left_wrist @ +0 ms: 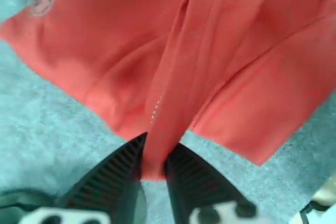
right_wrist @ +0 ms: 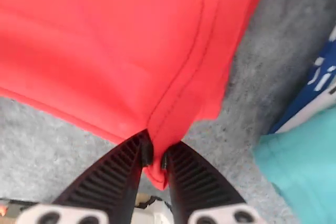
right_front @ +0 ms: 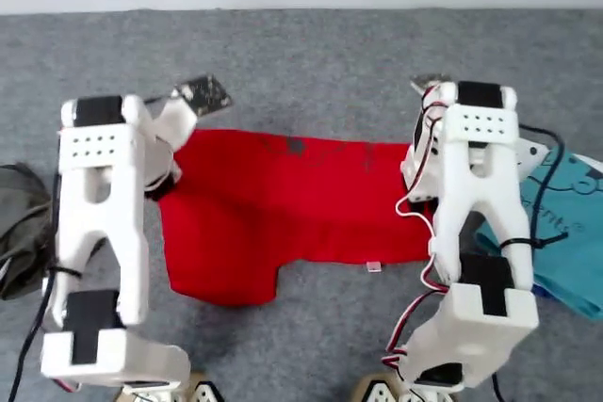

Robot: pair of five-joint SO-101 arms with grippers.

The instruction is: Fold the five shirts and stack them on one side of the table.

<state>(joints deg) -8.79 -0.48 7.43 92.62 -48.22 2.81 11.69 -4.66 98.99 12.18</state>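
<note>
A red shirt (right_front: 283, 204) lies spread across the grey table between the two arms, one sleeve pointing to the front left. My left gripper (left_wrist: 153, 163) is shut on a pinched fold of the red shirt (left_wrist: 199, 66) at its left edge. My right gripper (right_wrist: 155, 158) is shut on a hem of the red shirt (right_wrist: 115, 45) at its right edge. A teal shirt (right_front: 565, 233) lies at the right side of the table, also seen as teal shirt (right_wrist: 299, 166) beside the right gripper. A dark shirt (right_front: 19, 228) is bunched at the far left edge.
The table is covered in grey carpet (right_front: 311, 54), bare at the back. The left arm (right_front: 99, 204) and right arm (right_front: 476, 214) stand over the shirt's two ends. Cables (right_front: 424, 233) hang along the right arm.
</note>
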